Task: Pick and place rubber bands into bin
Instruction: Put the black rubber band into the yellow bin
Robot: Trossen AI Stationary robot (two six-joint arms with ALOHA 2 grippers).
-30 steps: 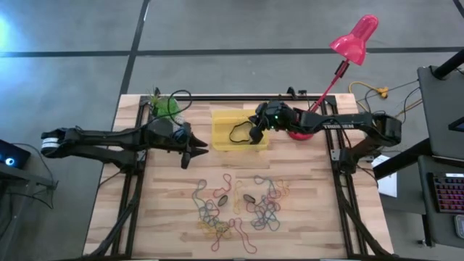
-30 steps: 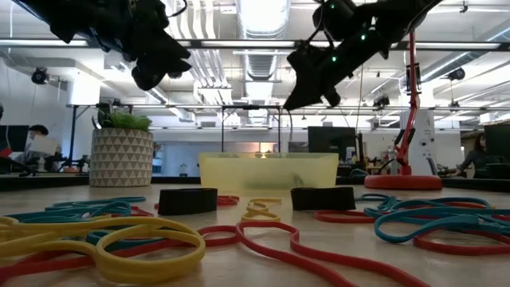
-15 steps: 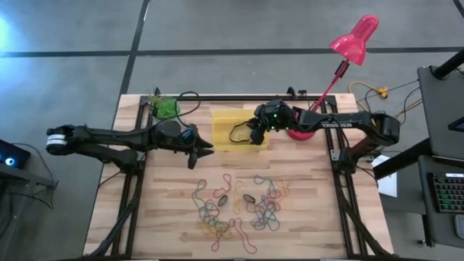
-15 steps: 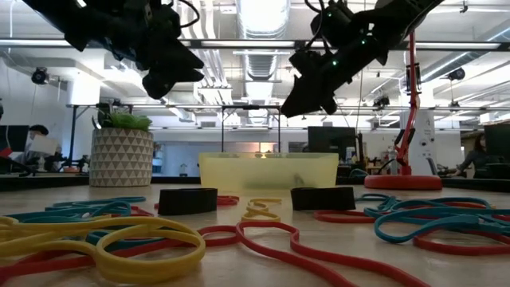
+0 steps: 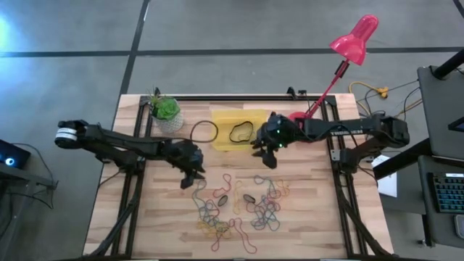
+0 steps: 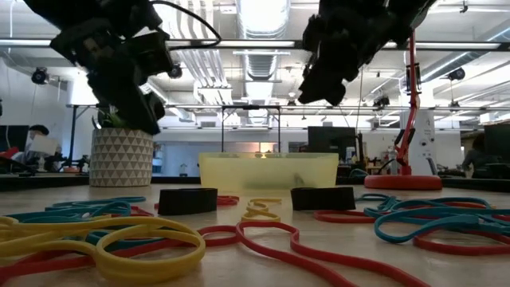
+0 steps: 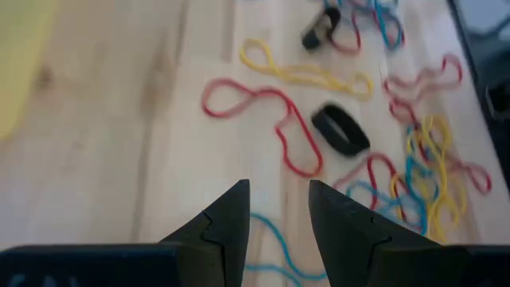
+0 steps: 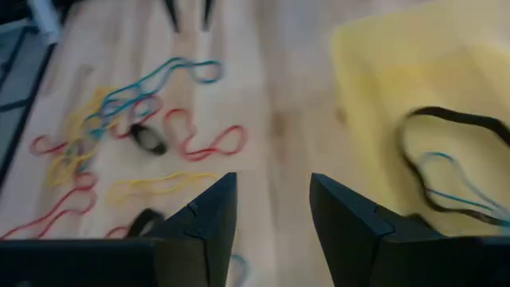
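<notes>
The rubber bands [image 5: 239,206] lie loose in a coloured heap on the wood near the table's front; the left wrist view shows a red one [image 7: 263,119] and a black one [image 7: 341,130]. The yellow bin [image 5: 235,130] stands at the far middle, with a black band [image 8: 454,127] and a blue band [image 8: 450,183] lying in it. My left gripper [image 5: 190,177] hangs open just above the heap's far left edge, with nothing between its fingers. My right gripper [image 5: 268,156] is open and empty, above the wood between the bin's near right corner and the heap.
A white plant pot [image 5: 168,112] stands at the far left, with a thin black cable loop [image 5: 204,132] between it and the bin. A red desk lamp [image 5: 299,123] stands right of the bin. Bare wood lies to the left and right of the heap.
My left gripper has gone toward the table's near edge and down, from beside the bin to the far left edge of the heap. My right gripper has drawn back from over the bin toward the near edge and now hangs beyond the bin's near right corner.
</notes>
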